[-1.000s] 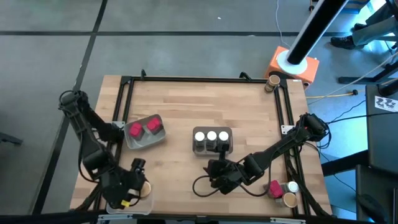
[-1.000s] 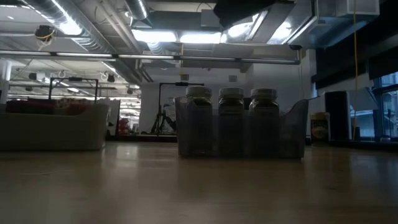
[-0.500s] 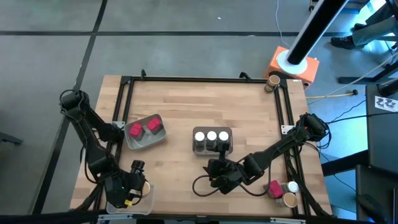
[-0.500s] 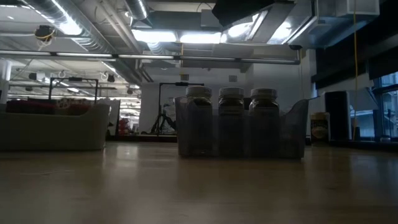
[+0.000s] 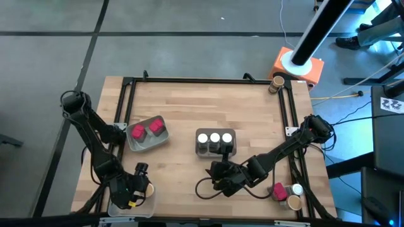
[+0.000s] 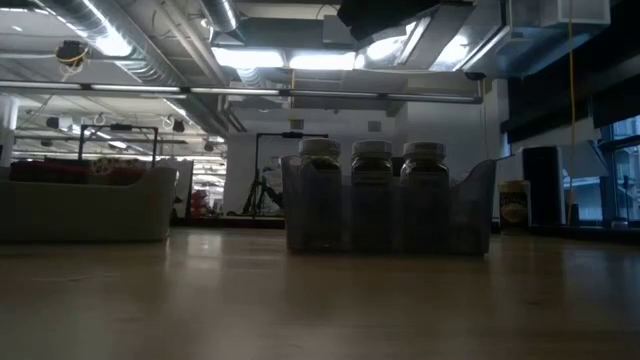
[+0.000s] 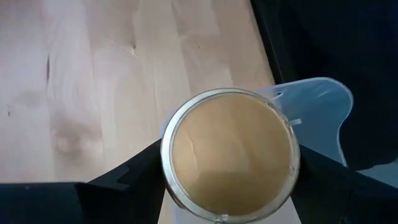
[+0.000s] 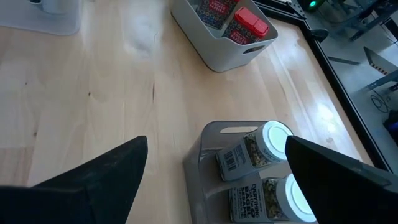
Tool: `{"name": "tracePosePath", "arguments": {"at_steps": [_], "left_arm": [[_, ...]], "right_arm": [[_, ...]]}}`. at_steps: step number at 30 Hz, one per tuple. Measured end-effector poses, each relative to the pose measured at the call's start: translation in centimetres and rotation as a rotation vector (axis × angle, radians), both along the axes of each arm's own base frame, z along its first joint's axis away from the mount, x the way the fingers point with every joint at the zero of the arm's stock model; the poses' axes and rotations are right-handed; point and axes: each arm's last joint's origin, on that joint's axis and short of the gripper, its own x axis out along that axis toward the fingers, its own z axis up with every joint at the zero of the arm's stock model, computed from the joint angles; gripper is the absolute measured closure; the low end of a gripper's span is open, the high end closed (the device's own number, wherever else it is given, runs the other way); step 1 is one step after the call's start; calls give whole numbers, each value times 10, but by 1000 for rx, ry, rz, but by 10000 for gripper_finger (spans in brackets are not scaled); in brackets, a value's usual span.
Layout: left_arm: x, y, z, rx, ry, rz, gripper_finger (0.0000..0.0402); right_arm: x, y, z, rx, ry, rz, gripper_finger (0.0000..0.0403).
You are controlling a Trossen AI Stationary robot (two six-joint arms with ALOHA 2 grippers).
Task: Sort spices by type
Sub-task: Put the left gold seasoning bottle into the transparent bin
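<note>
Tan-brown is the lid of the round jar [image 7: 230, 152] that the left gripper [image 5: 134, 187] has between its dark fingers [image 7: 134, 174], closed against its sides; from above it sits at the near left corner of the pale wooden table [image 5: 183, 107], over a clear plastic tray [image 5: 148, 205], whose frosted rim also shows past the jar in the left wrist view. Further up on the left, a grey-white tray [image 5: 144, 142] carries two red-magenta boxy packets [image 5: 146, 128]. Near the middle stands a clear tray [image 5: 216, 150] with three white-lidded round jars [image 5: 214, 138] in a row; in the low view they stand upright side by side inside it. The right gripper [image 5: 222, 178] hangs just in front of that tray with its fingers [image 8: 106, 171] spread wide and nothing between them. By the near right edge of the table a third red-magenta packet [image 5: 278, 190], a white-lidded jar [image 5: 297, 188] and a tan-lidded jar [image 5: 293, 202] are clustered together, and another tan-lidded jar [image 5: 276, 81] stands at the far right corner beside an orange base [image 5: 298, 65].
</note>
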Motion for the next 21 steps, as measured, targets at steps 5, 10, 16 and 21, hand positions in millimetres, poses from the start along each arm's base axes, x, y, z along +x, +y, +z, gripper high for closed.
{"name": "tracePosePath", "arguments": {"at_steps": [5, 10, 16, 21], "left_arm": [[1, -1, 0, 8, -26, -1, 146], [1, 0, -1, 4, -17, 16, 104], [0, 2, 5, -16, -24, 20, 87], [0, 5, 29, -64, -52, 27, 91]], "right_arm": [[0, 0, 0, 1, 0, -1, 24], [0, 0, 0, 3, -1, -2, 24], [0, 0, 0, 3, -1, -2, 24], [0, 0, 0, 3, -1, -1, 24]]}}
